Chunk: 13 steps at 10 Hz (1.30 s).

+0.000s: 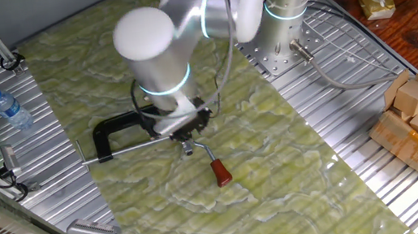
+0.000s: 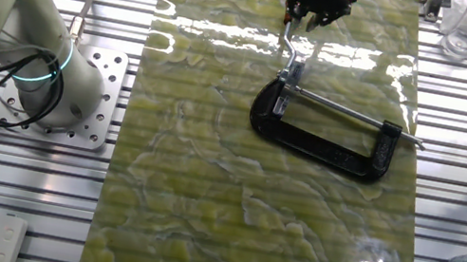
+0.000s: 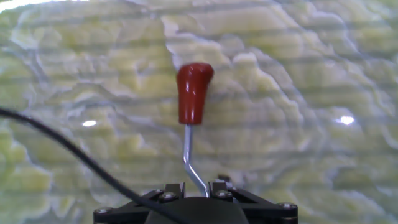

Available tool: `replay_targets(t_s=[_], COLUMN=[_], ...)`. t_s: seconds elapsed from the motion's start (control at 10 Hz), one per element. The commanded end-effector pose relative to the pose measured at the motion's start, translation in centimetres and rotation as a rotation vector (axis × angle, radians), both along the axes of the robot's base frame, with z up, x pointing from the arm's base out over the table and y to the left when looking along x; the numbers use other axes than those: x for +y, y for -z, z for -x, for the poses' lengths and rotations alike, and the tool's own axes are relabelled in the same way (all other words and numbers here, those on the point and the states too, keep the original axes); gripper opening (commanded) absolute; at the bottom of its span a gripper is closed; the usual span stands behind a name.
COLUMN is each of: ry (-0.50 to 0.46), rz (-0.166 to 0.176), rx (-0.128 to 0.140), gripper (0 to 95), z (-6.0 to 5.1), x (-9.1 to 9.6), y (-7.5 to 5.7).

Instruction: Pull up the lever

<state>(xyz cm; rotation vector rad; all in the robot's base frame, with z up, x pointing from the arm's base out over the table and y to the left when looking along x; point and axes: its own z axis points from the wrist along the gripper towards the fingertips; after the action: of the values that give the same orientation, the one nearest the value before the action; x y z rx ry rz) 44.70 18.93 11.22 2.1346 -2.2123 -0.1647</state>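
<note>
— Green marbled mat [image 1: 279, 148] over a slatted aluminium table [image 1: 351, 195]. Where is the lever [image 3: 188, 146]?

— Lying low on the mat, at the end of the black C-clamp [image 2: 328, 143]. Its thin stem passes below the fingers of the gripper [image 3: 198, 186]; the red knob [image 3: 194, 92] points beyond them.

— Finger state?

— Narrow, above the stem; no contact.

— Procedure?

— Descend and close on the stem, then lift along its arc about the clamp's pivot, not straight up.
</note>
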Motion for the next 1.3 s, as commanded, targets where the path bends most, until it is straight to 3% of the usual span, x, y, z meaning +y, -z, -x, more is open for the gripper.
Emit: replay_targets(t_s=[0.1,0.2,1.3], ry=[0.016,0.024,0.097], rz=[0.032,0.044,0.05], rx=[-0.004,-0.006,-0.028], gripper=[19.0,38.0,38.0], z=[0.5,0.7,0.9], x=[0.7,0.9,2.0], y=[0.6,0.9,4.7])
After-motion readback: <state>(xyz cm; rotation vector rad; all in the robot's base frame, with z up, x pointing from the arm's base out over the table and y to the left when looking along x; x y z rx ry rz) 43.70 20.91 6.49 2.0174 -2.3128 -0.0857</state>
